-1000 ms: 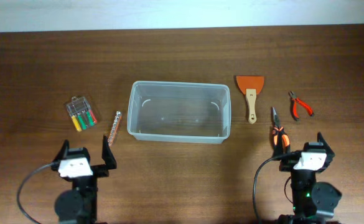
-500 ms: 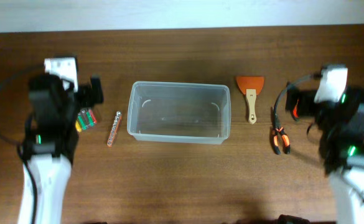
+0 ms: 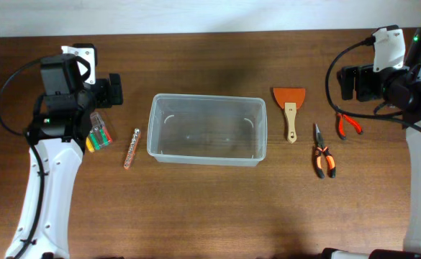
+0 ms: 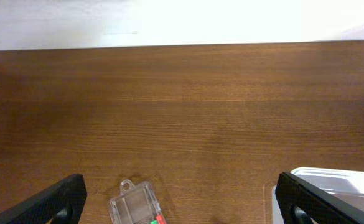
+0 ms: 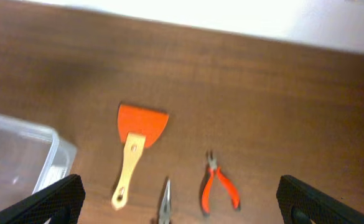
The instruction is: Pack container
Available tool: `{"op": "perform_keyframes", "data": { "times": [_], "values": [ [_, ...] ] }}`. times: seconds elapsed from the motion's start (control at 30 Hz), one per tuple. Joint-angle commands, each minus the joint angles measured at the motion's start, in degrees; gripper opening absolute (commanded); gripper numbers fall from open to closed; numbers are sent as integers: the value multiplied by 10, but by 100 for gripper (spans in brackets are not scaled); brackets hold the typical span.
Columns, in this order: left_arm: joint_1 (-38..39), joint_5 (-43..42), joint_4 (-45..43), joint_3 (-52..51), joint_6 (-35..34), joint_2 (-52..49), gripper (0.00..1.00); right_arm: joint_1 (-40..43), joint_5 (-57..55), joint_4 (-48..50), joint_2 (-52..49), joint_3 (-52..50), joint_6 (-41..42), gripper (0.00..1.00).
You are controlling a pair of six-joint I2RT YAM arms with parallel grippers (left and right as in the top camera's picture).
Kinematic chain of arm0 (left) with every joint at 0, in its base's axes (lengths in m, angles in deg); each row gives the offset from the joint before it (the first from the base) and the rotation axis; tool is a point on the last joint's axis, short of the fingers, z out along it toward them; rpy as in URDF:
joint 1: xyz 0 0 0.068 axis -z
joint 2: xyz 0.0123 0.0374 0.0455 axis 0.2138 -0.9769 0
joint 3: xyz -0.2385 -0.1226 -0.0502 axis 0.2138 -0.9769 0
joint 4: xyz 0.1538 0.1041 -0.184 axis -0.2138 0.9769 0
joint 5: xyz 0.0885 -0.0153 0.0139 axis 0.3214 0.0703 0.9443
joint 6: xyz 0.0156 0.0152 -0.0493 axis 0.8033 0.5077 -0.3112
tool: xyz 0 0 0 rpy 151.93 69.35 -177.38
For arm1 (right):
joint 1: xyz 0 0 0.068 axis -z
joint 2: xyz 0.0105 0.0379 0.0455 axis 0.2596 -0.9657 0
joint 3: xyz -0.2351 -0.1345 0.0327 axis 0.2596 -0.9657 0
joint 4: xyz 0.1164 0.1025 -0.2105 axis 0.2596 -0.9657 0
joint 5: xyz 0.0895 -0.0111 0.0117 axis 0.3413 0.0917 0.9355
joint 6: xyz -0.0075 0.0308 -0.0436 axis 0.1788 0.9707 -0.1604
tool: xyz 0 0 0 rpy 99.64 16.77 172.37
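Note:
The container [image 3: 207, 98], a large clear plastic tub, stands empty at the table's middle; its corner shows in the left wrist view [image 4: 346, 179] and the right wrist view [image 5: 14, 149]. My left gripper [image 3: 88, 97] hangs open, high over the small case of coloured screwdrivers [image 3: 96, 131] [image 4: 135, 204], left of the tub. My right gripper [image 3: 376, 85] is open too, raised at the far right above the small orange cutters [image 3: 348, 122] [image 5: 218, 183]. Nothing lies between either pair of fingers.
An orange scraper with a wooden handle [image 3: 289, 109] [image 5: 135, 146] lies right of the tub, with needle-nose pliers [image 3: 320, 152] [image 5: 164, 205] beside it. A thin clear tube [image 3: 130, 148] lies between the case and the tub. A pale wall borders the far edge.
Both arms have swung up from the front edge to the table's far sides, left over the screwdriver case, right over the cutters. Both grippers stayed open.

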Motion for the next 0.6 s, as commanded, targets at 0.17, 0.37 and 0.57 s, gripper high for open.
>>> {"op": "perform_keyframes", "data": {
  "times": [0.17,0.37,0.57],
  "values": [
    [-3,19,40,14,10,2,99,2,5,-61,-51,11,12,99],
    [-2,26,57,14,10,2,99,2,-3,-115,-132,11,44,99],
    [-2,26,63,14,10,2,99,2,-18,-142,-194,11,52,99]
  ]
}}
